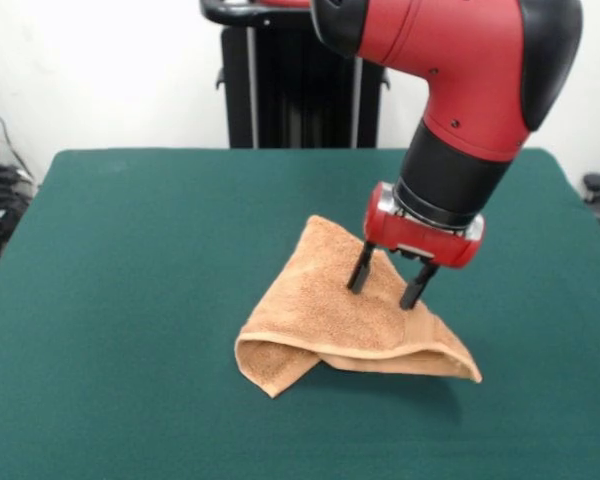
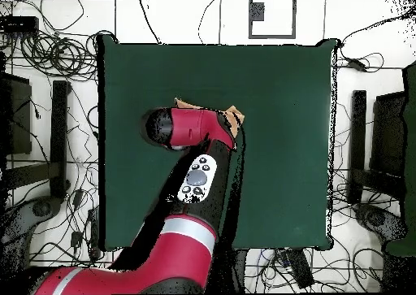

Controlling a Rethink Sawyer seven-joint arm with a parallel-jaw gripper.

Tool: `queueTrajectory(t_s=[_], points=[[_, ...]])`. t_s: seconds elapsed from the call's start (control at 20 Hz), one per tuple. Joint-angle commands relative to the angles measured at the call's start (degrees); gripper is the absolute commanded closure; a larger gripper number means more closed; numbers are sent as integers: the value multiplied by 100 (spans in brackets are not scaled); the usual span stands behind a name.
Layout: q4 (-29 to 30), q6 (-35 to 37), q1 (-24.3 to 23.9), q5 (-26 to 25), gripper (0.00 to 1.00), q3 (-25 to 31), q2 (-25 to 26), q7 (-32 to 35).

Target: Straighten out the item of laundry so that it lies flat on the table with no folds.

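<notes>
- Nearest the camera in the front view, bare green table [image 1: 130, 400] runs to the near edge; nothing else lies on that strip.
- Towel [image 1: 330, 320]: lies close to the middle of the table, a little toward the near edge, well clear of all four corners. It is folded over itself into a rough triangle, with a rolled double layer along its near side.
- Gripper [image 1: 388, 285]: the two black fingers [image 1: 361, 270] are spread, tips down on or just above the upper layer of the towel. No cloth is visibly pinched between them.
- Overhead view: the arm [image 2: 191, 129] covers most of the towel [image 2: 236, 113]; only small tan patches show beside it.
- Orientation: the long axis follows the folded near side, roughly parallel to the near edge, sloping slightly down toward the right of the front view. The apex points to the far edge, toward the pedestal.
- Risk, judged: if the fingers close here, they may catch both layers, so a pull would drag the whole bundle instead of opening the fold.
- Risk, judged: terry on felt probably grips; a pull may stretch or bunch the cloth and form new creases.
- Risk, judged: a shallow pinch may slip off, leaving the flap to fall back folded.
</notes>
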Motion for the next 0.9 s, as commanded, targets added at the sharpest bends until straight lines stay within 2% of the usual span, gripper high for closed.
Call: queueTrajectory(t_s=[0.05,0.6,0.9], points=[[9,-612,184,174,100,131,102,1477],[23,-691,271,178,100,-13,133,1489],[46,-779,200,280,100,92,88,1484]])
